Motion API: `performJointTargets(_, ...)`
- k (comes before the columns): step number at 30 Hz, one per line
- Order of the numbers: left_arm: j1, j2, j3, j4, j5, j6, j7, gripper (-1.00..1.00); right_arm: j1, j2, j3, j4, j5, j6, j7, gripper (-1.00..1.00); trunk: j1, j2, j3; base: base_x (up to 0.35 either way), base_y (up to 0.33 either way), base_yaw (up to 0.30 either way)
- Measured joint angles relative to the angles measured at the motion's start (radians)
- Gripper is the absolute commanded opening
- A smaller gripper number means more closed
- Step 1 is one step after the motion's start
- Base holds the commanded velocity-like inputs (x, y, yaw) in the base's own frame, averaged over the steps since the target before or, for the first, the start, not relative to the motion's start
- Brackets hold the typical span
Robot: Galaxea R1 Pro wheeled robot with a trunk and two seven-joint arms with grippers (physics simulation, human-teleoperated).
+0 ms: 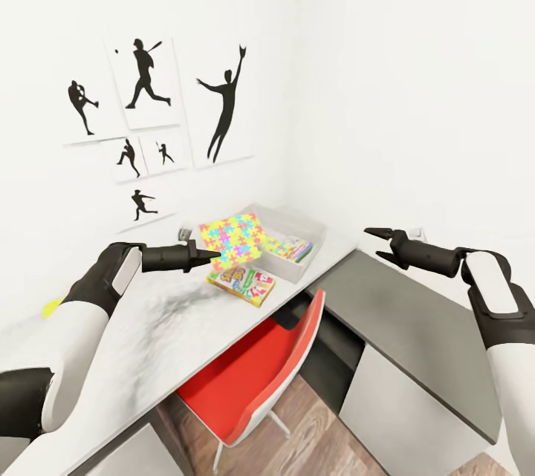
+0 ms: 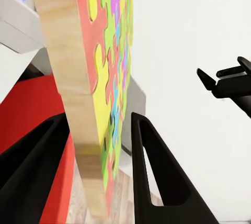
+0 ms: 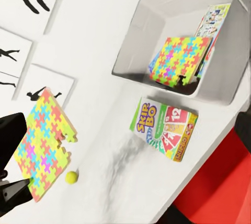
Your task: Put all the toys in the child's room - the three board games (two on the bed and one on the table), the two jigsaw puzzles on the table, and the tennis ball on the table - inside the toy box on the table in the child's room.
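left gripper [image 1: 212, 258] clamped on a jigsaw puzzle [image 1: 232, 240], held in air just near-left of the toy box [image 1: 316, 237]. box already holds the other puzzle [image 3: 177, 60] and a board game [image 3: 215, 19]. left: skip-bo box [image 1: 242, 283] and tennis ball [image 3: 71, 177] (both on the table [image 1: 156, 327]). right gripper [image 1: 377, 242] apart, empty.

Multicolour puzzle-patterned jigsaw puzzle [image 1: 230, 240], red chair [image 1: 253, 372]

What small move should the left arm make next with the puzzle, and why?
Probably carry it forward over the toy box: the left end effector grips a jigsaw puzzle held up short of the box, where another puzzle already lies.
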Motion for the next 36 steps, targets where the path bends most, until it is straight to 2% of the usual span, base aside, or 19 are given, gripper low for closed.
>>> performJointTargets(7,0.0,0.0,0.0,0.0,0.001,0.002,-0.004,-1.0,0.0,0.001,0.001,0.0,0.0,0.0,-0.001,1.0,0.0,0.0,0.001,0.087,-0.029,-0.034)
performJointTargets(22,0.0,0.0,0.0,-0.008,0.003,0.002,-0.007,-1.0,0.0,0.009,0.001,0.0,0.001,0.0,0.0,1.0,0.0,0.0,0.018,0.087,0.0,-0.181)
performJointTargets(30,0.0,0.0,0.0,-0.028,0.002,0.005,-0.007,-1.0,0.0,0.024,0.001,0.0,0.003,0.0,0.001,1.0,0.0,0.0,0.03,0.207,-0.051,0.075)
performJointTargets(36,0.0,0.0,0.0,-0.028,0.002,0.005,-0.007,-1.0,0.0,0.027,0.001,0.0,0.003,0.0,0.002,1.0,0.0,0.0,0.039,0.128,-0.183,0.159)
